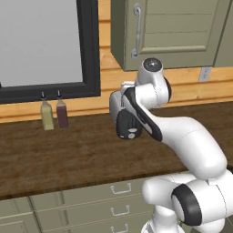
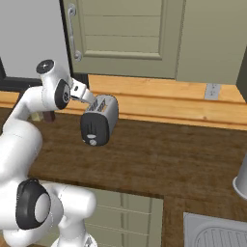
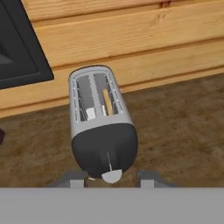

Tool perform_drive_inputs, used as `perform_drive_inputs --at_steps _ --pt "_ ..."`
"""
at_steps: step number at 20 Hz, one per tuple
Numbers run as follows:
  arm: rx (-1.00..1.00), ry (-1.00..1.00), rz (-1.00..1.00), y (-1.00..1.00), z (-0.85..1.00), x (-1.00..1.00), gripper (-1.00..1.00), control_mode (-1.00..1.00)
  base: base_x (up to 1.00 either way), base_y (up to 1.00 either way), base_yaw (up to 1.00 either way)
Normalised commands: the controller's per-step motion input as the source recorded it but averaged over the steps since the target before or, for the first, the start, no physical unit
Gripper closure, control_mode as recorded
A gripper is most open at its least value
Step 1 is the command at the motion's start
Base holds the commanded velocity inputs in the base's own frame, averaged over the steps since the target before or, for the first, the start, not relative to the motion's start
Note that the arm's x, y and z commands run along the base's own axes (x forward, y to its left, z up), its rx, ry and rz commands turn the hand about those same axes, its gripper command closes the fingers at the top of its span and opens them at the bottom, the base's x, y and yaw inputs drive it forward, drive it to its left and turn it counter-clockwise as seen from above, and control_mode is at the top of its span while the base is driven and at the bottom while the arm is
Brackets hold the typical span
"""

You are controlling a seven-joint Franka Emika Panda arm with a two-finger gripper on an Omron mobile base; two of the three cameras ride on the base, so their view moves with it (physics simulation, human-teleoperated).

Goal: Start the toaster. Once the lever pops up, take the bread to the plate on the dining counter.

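The chrome toaster [image 3: 98, 118] stands on the dark wood counter [image 3: 183, 131] against the wooden wall, its black end panel [image 2: 94, 129] facing me. The bread [image 3: 106, 102] sits down in the right slot, only its tan top edge showing. My gripper [image 3: 110, 180] hovers at the toaster's black end and is open, one fingertip on each side of the pale lever knob [image 3: 111, 176] low on the panel. In the left base view my arm hides much of the toaster [image 1: 126, 125]. The plate and the dining counter are out of view.
Two bottles [image 1: 47, 116] [image 1: 62, 113] stand at the wall left of the toaster, below a black-framed window [image 1: 91, 50]. Green cabinets [image 2: 125, 34] hang above. A sink [image 2: 217, 234] and a grey vessel [image 2: 241, 181] lie to the right. Drawers [image 1: 120, 189] run under the counter.
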Motion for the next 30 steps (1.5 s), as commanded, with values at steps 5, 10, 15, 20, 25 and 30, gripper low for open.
perform_drive_inputs --at_steps 5,10,15,20,25,30 --pt "-0.03 0.03 0.02 -0.08 0.08 -0.27 -1.0 -1.0 0.0 0.0 0.0" --pt "0.02 0.06 0.05 -0.08 0.13 -0.15 -1.0 -1.0 0.0 0.0 0.0" --pt "0.04 0.04 0.07 -0.09 0.16 -0.03 -1.0 -1.0 0.0 0.0 0.0" --pt "0.02 0.0 0.04 -0.08 0.06 0.0 -1.0 -1.0 0.0 0.0 0.0" --pt "0.01 0.0 0.0 0.0 0.0 0.0 -1.0 -1.0 0.0 0.0 0.0" --pt "0.0 0.0 0.0 0.0 0.0 0.0 -1.0 -1.0 0.0 0.0 0.0"
